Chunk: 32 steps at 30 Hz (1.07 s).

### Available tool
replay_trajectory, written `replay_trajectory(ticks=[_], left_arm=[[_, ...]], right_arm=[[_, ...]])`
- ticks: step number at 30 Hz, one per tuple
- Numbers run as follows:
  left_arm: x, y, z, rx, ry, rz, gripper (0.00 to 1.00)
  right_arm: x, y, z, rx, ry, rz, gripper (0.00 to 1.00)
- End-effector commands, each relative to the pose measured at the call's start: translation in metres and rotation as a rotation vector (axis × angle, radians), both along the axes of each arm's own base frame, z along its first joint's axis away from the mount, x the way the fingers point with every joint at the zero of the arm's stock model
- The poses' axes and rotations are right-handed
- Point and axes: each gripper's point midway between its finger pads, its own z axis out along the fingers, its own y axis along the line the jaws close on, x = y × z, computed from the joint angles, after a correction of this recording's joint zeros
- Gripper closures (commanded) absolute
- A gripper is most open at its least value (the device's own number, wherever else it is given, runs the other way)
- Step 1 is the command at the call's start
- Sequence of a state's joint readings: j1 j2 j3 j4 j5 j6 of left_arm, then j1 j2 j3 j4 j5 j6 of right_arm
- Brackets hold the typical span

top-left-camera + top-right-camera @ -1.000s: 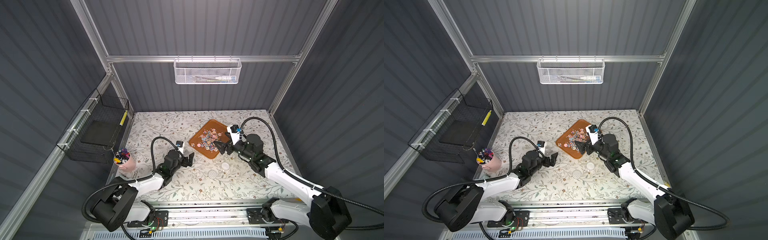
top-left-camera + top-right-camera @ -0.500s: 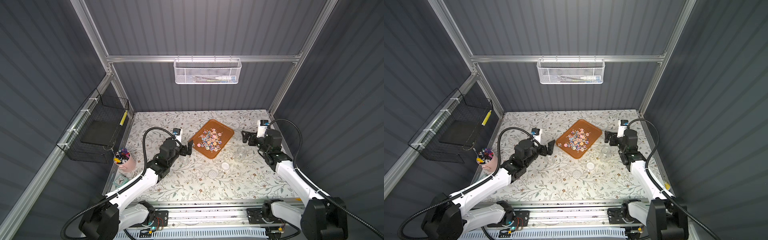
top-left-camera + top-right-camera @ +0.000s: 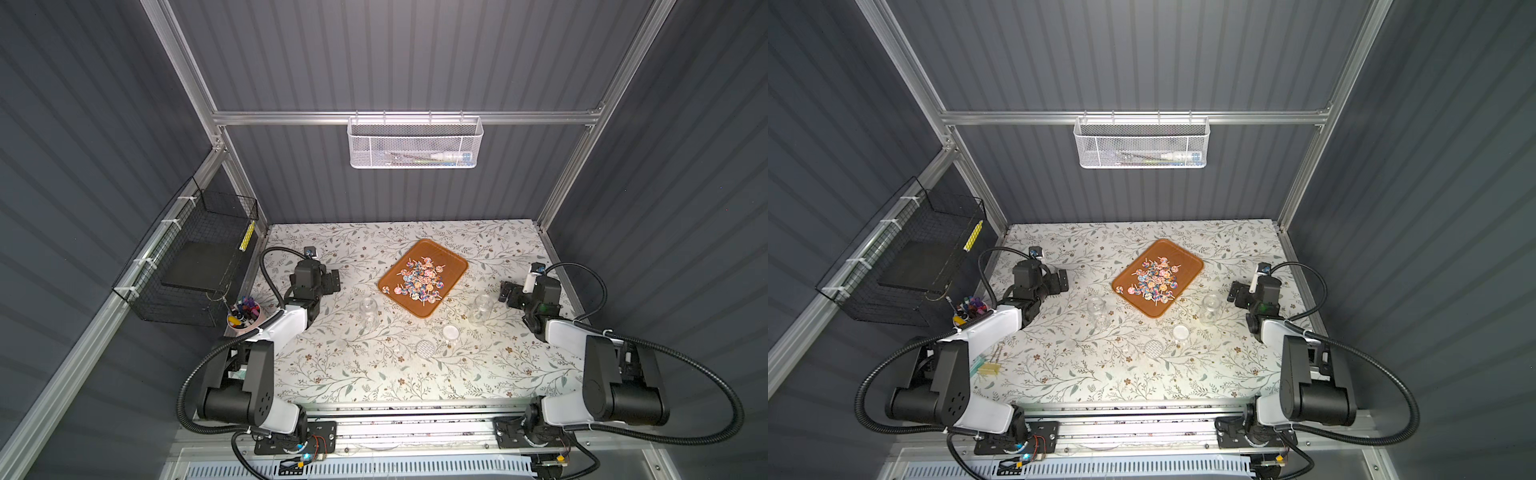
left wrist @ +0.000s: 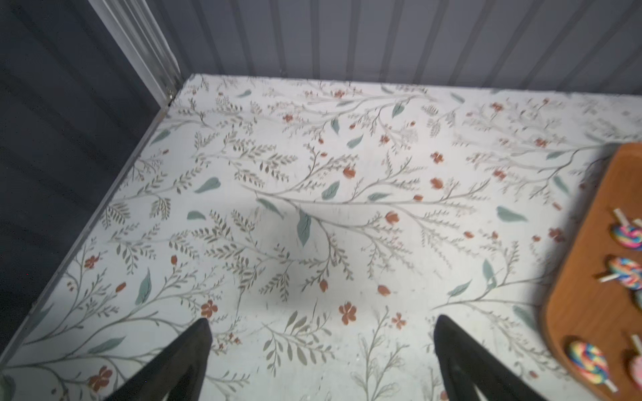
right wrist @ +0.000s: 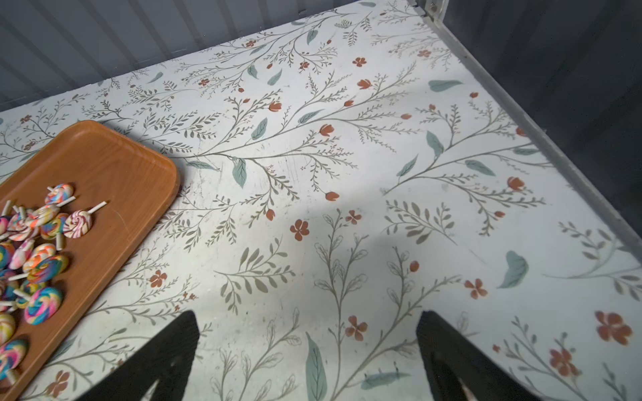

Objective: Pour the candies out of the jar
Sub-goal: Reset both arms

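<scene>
The candies (image 3: 419,280) (image 3: 1154,282) lie in a heap on an orange tray (image 3: 451,259) (image 3: 1187,259) in both top views. Two clear jars stand upright and look empty, one (image 3: 368,309) (image 3: 1096,309) left of the tray and one (image 3: 482,307) (image 3: 1210,307) right of it. My left gripper (image 3: 332,280) (image 4: 321,319) hovers open over bare table near the left wall, well away from the left jar. Beside the right jar, my right gripper (image 3: 507,291) (image 5: 307,314) is open and empty. Both wrist views catch the tray's edge (image 4: 590,277) (image 5: 114,163) with candies (image 4: 625,239) (image 5: 41,243).
Two round lids (image 3: 450,331) (image 3: 424,347) lie in front of the tray. A pink cup of marker pens (image 3: 244,316) stands at the left edge under a black wire basket (image 3: 195,274). A white mesh basket (image 3: 415,141) hangs on the back rail. Clips (image 3: 990,368) lie front left.
Both arms have drawn back from the tray outward, the left toward the left wall, the right toward the right wall. The jars now stand free on the table.
</scene>
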State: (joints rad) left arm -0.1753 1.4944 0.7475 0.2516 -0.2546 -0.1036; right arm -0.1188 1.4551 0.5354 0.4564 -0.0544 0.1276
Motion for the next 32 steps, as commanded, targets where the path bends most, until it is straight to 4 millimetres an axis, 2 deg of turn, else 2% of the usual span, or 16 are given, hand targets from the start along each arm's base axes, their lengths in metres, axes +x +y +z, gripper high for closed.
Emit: replay_trajectory(ticks=[1,4,7,9,11,12,15,18,19,21,24,32], left_arm=[[0.0,0.01,-0.016,0.078,-0.006,0.01,0.0],[0.0,0.017,-0.036,0.135,0.011,0.01,0.0],[0.001,0.023,-0.048,0.179,-0.029,0.026,0.0],[0.003,0.02,-0.048,0.191,-0.031,-0.007,0.0],[0.004,0.016,-0.051,0.158,-0.077,-0.034,0.0],[0.005,0.016,-0.051,0.161,-0.104,-0.035,0.0],[0.003,0.017,-0.05,0.14,-0.115,-0.041,0.0],[-0.012,0.015,-0.057,0.096,-0.158,-0.08,0.0],[-0.013,0.016,-0.05,0.109,-0.237,-0.08,0.0],[-0.017,0.014,-0.054,0.09,-0.191,-0.087,0.0],[-0.01,0.018,-0.058,0.096,-0.155,-0.066,0.0],[-0.007,0.019,-0.055,0.091,-0.174,-0.06,0.0]], right_arm=[[0.014,0.011,0.03,-0.031,-0.136,0.083,0.01],[0.008,0.019,0.031,-0.033,-0.171,0.131,0.01],[0.0,0.022,0.033,-0.045,-0.219,0.141,0.01],[-0.007,0.021,0.029,-0.055,-0.258,0.132,0.01],[-0.007,0.019,0.033,-0.057,-0.316,0.112,0.01],[-0.008,0.019,0.028,-0.06,-0.265,0.114,0.01],[-0.007,0.019,0.03,-0.072,-0.284,0.103,0.01],[-0.007,0.019,0.03,-0.073,-0.288,0.103,0.01],[-0.007,0.019,0.029,-0.072,-0.275,0.104,0.01],[-0.007,0.019,0.028,-0.073,-0.277,0.105,0.01],[-0.007,0.019,0.028,-0.072,-0.269,0.104,0.01],[-0.007,0.019,0.028,-0.072,-0.272,0.103,0.01]])
